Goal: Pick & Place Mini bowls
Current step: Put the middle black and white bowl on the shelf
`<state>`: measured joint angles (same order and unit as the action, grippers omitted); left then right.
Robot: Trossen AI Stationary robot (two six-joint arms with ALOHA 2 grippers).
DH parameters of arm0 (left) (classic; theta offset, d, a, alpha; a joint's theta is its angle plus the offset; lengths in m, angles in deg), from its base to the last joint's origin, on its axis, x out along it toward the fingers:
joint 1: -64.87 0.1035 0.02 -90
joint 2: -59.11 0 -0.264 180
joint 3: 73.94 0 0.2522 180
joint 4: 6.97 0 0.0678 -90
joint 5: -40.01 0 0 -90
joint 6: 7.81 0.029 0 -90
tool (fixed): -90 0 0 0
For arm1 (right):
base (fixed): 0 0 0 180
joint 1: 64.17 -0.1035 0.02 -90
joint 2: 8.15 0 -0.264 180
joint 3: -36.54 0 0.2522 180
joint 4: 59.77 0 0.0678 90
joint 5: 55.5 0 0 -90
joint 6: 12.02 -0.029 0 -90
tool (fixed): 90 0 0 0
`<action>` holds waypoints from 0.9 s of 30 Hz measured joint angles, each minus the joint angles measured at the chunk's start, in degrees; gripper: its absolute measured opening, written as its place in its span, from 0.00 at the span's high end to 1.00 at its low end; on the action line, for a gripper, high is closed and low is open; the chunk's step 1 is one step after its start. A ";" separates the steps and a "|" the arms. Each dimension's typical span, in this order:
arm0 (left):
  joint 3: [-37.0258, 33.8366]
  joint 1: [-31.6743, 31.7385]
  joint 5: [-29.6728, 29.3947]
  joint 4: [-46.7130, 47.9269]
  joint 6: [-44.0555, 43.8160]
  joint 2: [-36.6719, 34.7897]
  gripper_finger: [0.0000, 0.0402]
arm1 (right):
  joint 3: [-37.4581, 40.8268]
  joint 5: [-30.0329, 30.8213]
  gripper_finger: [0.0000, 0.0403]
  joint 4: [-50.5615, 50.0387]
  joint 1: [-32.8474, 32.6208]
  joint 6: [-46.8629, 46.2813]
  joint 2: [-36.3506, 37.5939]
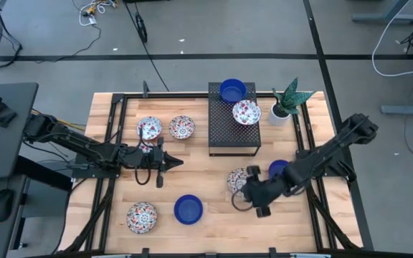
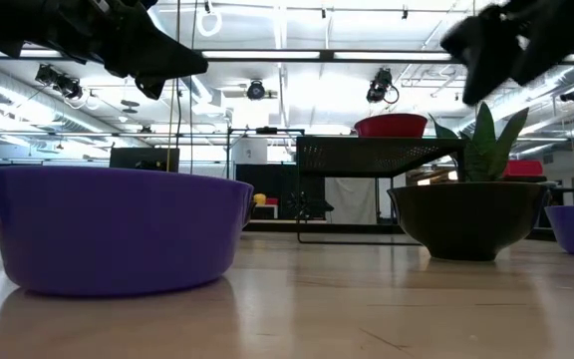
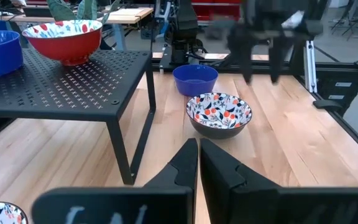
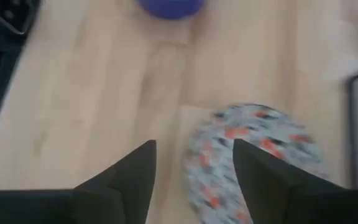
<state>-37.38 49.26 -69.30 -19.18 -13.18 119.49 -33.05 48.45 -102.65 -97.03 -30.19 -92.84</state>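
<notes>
**Right gripper half open over a floral bowl, left gripper closed and empty**

The right gripper (image 1: 255, 192) hangs near the bench's front-right area with its jaws about half open and nothing between them. Just beside it sits a floral bowl (image 1: 238, 179), white with red and blue flowers; the arm covers part of its rim from above, and in the right wrist view the same bowl is smeared into a blur beyond the two dark fingers (image 4: 129, 180). A cobalt bowl (image 1: 278, 169) lies half hidden behind the right arm.

The left gripper (image 1: 165, 163) hovers left of the bench's centre, jaws pressed narrow, holding nothing. Just beyond it toward the back edge sit two more floral bowls (image 1: 149, 128) and (image 1: 182, 127).

At the back stands a black perforated metal shelf (image 1: 231, 132), carrying a blue bowl (image 1: 232, 90) and a floral bowl (image 1: 246, 112), red outside. A potted plant (image 1: 284, 107) in a white pot stands at the shelf's right. Near the front edge rest a floral bowl (image 1: 142, 216) and a smooth solid-blue bowl (image 1: 188, 209).

From the low view, a purple-looking bowl (image 2: 113, 231) fills the foreground, and another is cut off at the right border. The bench (image 1: 214, 229) is pale wooden planking.
</notes>
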 joint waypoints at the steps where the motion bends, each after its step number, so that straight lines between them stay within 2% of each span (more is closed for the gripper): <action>1: 0.00 0.00 -0.02 -0.19 0.00 0.00 0.95 | 1.06 0.28 0.46 1.16 -0.25 -0.40 -0.89; 6: 0.00 0.07 -0.53 -0.46 0.03 0.00 0.95 | 3.30 1.14 0.48 3.41 -0.28 -1.24 -5.20; 11: 0.00 0.07 -0.59 -0.44 0.05 0.00 0.95 | 3.30 1.05 0.55 5.60 -0.33 -0.22 -8.45; 27: 0.00 0.07 -0.61 -0.37 0.00 0.00 0.95 | 3.27 2.76 0.95 3.62 -0.36 0.86 -8.96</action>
<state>-37.38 49.32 -69.91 -19.55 -13.17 119.49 -29.79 51.21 -99.03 -97.38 -29.33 -101.80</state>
